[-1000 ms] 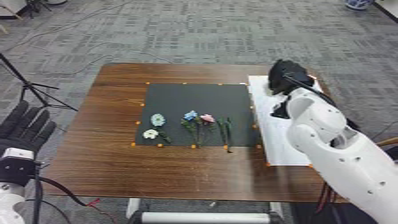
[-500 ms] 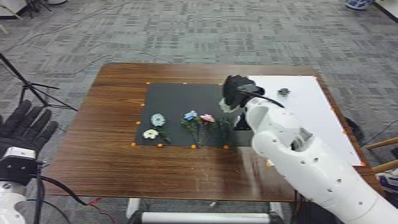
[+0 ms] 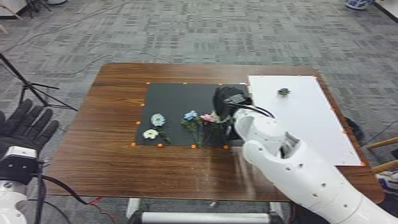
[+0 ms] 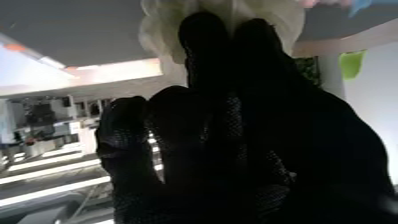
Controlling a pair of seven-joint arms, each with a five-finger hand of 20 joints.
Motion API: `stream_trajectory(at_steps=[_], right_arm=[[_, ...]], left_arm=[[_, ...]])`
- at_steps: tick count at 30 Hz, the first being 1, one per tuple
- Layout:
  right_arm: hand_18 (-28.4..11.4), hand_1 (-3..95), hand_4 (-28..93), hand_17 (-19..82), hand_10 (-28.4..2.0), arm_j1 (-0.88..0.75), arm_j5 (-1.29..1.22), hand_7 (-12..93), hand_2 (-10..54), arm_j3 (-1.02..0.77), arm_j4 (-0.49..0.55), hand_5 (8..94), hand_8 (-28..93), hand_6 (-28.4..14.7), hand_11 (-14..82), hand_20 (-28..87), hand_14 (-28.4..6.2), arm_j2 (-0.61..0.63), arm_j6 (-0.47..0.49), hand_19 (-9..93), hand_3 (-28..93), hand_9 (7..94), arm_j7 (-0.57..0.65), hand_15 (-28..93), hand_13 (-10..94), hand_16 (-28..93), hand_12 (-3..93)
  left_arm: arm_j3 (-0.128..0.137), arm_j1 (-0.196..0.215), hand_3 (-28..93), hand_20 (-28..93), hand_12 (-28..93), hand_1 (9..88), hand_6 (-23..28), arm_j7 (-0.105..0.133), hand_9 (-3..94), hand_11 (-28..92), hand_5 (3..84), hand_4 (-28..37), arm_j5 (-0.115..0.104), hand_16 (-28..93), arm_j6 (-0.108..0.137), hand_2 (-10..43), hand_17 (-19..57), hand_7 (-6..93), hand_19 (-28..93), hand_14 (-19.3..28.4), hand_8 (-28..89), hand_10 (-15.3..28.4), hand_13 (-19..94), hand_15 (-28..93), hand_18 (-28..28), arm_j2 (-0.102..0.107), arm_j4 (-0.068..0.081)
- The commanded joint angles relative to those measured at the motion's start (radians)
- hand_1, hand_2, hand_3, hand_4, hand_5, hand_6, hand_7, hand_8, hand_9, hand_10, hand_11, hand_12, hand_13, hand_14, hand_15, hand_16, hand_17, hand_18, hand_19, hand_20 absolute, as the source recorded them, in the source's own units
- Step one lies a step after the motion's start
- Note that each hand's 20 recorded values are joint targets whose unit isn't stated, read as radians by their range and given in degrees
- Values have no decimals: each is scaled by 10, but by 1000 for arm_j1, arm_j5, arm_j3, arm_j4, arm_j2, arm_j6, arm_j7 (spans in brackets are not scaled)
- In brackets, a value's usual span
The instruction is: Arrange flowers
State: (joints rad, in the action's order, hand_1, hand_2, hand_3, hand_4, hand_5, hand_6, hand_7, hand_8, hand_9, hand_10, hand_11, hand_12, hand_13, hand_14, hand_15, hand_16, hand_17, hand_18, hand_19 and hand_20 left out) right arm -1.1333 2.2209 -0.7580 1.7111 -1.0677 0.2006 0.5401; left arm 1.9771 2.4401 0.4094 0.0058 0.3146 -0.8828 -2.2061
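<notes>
Arranging seemingly well under way.
White, blue, pink fabric flowers (image 3: 190,115) placed on black mat (image 3: 182,96); small dark tuft (image 3: 283,92) on white sheet (image 3: 306,125), far right. At mat's right, black-gloved right hand (image 3: 229,97), fingers apparently pinching cream flower (image 4: 161,31).

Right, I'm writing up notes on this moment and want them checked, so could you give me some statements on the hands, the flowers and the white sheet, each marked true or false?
1. The right hand is over the dark mat. True.
2. The blue flower lies on the white sheet. False: it lies on the dark mat.
3. The left hand is curled into a fist. False: it is open, its fingers straight.
4. A small dark object sits on the white sheet. True.
5. Pale petals show by the right hand. True.
6. The white flower is farther from the robot than the blue one. False: it is nearer.
</notes>
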Motion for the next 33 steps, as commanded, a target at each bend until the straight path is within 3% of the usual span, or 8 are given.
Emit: stream_trajectory(at_steps=[1,4,7,13,18,20,26,33], right_arm=[[-244,620,-282,376,-107,-1,25,301,-95,-21,27,700,81,-23,117,369,-60,10,25,870,697,753,-10,661,697,427,382],[-247,585,-283,367,-139,-3,41,265,-95,-12,24,679,57,-26,197,374,-63,14,5,863,740,681,2,670,681,419,257],[-248,578,-283,365,-154,-10,56,247,-95,-18,29,662,13,-27,217,374,-65,16,9,863,750,645,16,677,677,408,205],[-248,573,-283,365,-168,-19,48,242,-95,-39,37,658,-37,-30,189,369,-65,15,57,864,748,620,32,687,668,392,187],[-248,569,-283,365,-173,-29,44,233,-95,-55,53,663,-46,-33,169,366,-67,21,64,865,749,613,31,687,663,385,178],[-249,569,-283,364,-178,-29,48,233,-95,-53,58,686,16,-31,150,363,-64,27,58,865,747,606,31,684,663,383,169],[-252,572,-283,366,-192,-35,32,241,-95,-64,65,710,45,-22,81,361,-67,28,64,866,737,557,33,685,670,374,140],[-253,588,-283,369,-196,-55,27,293,-95,-90,86,739,91,-20,68,360,-71,28,103,867,697,545,28,689,677,366,129]], left_arm=[[8,8,682,115,129,304,74,-16,290,134,341,-282,22,-34,6,111,-44,107,232,126,-71,128,214,265,105,-3,-7],[7,4,688,115,130,312,74,-18,289,134,340,-277,18,-35,11,114,-43,107,233,125,-72,127,214,268,105,-5,-8],[6,-1,690,114,130,314,75,-20,288,134,340,-269,17,-37,14,114,-43,109,233,125,-72,126,214,268,104,-5,-6],[7,2,687,114,130,315,75,-19,286,134,341,-267,16,-37,14,114,-43,109,234,125,-73,127,213,269,104,-10,-7],[6,5,683,114,130,312,76,-7,287,136,342,-270,0,-38,18,116,-43,111,235,126,-73,128,213,269,105,-9,-10],[6,5,684,114,130,306,77,-4,289,137,344,-273,-6,-38,15,120,-44,110,235,127,-73,128,213,270,104,-6,-8],[5,6,688,114,128,292,78,1,293,140,346,-282,-11,-38,17,130,-43,108,235,127,-73,129,214,270,105,-8,-9],[6,14,688,115,127,286,77,7,295,141,348,-282,-17,-38,16,136,-44,107,236,128,-72,130,214,269,105,-13,-10]])
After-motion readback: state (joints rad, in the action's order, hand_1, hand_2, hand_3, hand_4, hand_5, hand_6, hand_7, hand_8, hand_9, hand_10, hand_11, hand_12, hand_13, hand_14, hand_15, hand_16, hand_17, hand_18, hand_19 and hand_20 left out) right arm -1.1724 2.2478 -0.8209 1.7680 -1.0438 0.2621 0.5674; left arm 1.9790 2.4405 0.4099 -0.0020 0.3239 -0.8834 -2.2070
